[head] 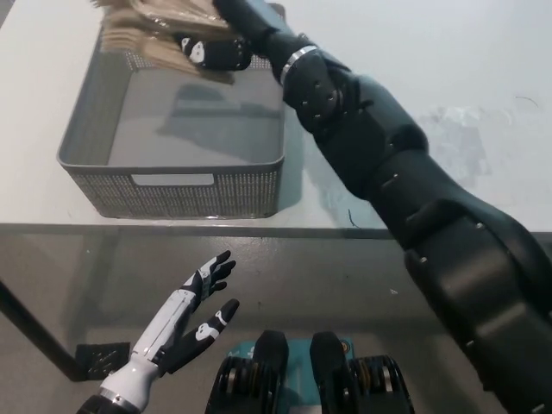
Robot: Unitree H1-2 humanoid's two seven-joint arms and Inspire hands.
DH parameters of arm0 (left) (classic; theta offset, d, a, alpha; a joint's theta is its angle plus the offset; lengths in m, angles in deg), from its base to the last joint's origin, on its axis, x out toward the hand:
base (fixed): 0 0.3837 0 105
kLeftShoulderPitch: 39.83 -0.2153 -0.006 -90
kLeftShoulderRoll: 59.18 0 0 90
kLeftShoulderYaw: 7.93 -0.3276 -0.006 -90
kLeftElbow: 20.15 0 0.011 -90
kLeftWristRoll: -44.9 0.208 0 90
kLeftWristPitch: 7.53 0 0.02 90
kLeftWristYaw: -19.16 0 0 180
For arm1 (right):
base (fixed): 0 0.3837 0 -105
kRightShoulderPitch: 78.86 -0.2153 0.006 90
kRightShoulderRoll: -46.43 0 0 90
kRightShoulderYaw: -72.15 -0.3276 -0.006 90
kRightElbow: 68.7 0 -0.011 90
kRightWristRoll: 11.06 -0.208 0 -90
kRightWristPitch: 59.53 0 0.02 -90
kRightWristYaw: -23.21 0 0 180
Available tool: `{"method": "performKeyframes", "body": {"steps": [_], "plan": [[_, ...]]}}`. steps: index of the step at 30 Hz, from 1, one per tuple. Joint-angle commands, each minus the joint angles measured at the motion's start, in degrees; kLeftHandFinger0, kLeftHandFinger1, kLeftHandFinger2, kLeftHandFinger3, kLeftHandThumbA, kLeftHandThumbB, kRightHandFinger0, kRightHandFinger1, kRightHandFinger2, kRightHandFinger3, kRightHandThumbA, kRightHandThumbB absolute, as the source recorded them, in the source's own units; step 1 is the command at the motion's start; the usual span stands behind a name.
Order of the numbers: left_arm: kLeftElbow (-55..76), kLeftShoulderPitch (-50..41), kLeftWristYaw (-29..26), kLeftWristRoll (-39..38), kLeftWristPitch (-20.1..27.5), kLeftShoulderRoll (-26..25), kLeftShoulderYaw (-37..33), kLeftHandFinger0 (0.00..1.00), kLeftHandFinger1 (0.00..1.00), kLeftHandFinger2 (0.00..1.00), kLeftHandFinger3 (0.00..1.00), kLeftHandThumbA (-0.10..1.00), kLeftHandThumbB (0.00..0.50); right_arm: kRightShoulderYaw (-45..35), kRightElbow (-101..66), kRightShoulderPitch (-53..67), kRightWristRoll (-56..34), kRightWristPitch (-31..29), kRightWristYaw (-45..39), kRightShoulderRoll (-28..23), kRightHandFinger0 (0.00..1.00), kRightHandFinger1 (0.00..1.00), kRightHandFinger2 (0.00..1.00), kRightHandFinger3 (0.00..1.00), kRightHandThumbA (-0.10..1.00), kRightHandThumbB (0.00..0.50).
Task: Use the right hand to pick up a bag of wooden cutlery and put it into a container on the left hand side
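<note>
1. Right hand [211, 50]: black, with its fingers clasped on one end of the bag of wooden cutlery [147, 24], at the top of the view.
2. Bag of wooden cutlery: pale tan, with the ribbed outlines of packed utensils showing. It extends from the hand toward picture left and covers the far wall of the container [172, 194]. Whether it touches that rim cannot be told.
3. Right arm [379, 164]: black, built of rounded segments. It crosses the view diagonally from the lower right to the hand, passing over the container's right rim.
4. Container: a grey rectangular basket. Its walls are finely perforated, its floor is smooth, and a slot handle is cut into the near wall. A soft shadow lies on the floor beneath the bag and hand.
5. Table [414, 52]: a flat, matt, white surface that bears the container on its left part. A cloudy smudge [457, 129] lies to the right of the arm.
6. Floor [328, 276]: plain grey, seen below the table's near edge.
7. Left hand [185, 315]: white with dark fingertips, resting at the lower left below the table edge. It is unclenched, holds nothing, and its fingers are spread.
</note>
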State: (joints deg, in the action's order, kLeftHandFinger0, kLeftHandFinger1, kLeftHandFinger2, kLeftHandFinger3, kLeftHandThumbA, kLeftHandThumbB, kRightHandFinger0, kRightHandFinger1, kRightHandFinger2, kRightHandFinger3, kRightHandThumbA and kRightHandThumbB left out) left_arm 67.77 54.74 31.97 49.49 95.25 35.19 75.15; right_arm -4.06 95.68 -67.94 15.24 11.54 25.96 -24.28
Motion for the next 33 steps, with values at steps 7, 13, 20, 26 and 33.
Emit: {"method": "performKeyframes", "body": {"steps": [7, 13, 20, 26, 33], "plan": [[2.65, 0.43, 0.46, 0.03, -0.24, -0.67, -0.16, 1.0, 1.0, 1.0, 1.0, 0.75, 0.257, 5.98, -2.16, -5.58, 1.91, 7.45, -6.73, -3.87, 1.0, 1.0, 1.0, 1.0, 0.89, 0.5], [2.38, 0.92, 0.43, 0.02, 0.3, -0.56, -0.16, 1.0, 1.0, 1.0, 1.0, 0.74, 0.262, 5.99, -3.11, -5.78, 0.79, 7.96, -7.78, -5.38, 1.0, 1.0, 1.0, 1.0, 0.89, 0.5], [2.02, 1.28, 0.4, 0.06, 0.49, -0.43, -0.22, 1.0, 1.0, 1.0, 1.0, 0.74, 0.256, 4.25, -6.36, -5.53, -1.13, 8.28, -9.52, -7.64, 1.0, 1.0, 1.0, 1.0, 0.91, 0.476], [2.18, 1.72, 0.77, -0.15, 0.07, -0.75, -0.22, 1.0, 1.0, 1.0, 1.0, 0.74, 0.248, -0.48, -22.77, -0.88, -5.08, 10.01, -12.81, -14.06, 1.0, 1.0, 1.0, 1.0, 0.94, 0.443], [2.08, 1.34, 0.86, -0.67, 0.46, -0.83, 0.04, 1.0, 1.0, 1.0, 1.0, 0.75, 0.224, -9.5, -52.64, 11.86, -14.67, 17.68, -18.55, -21.44, 1.0, 1.0, 1.0, 1.0, 0.95, 0.445]]}}
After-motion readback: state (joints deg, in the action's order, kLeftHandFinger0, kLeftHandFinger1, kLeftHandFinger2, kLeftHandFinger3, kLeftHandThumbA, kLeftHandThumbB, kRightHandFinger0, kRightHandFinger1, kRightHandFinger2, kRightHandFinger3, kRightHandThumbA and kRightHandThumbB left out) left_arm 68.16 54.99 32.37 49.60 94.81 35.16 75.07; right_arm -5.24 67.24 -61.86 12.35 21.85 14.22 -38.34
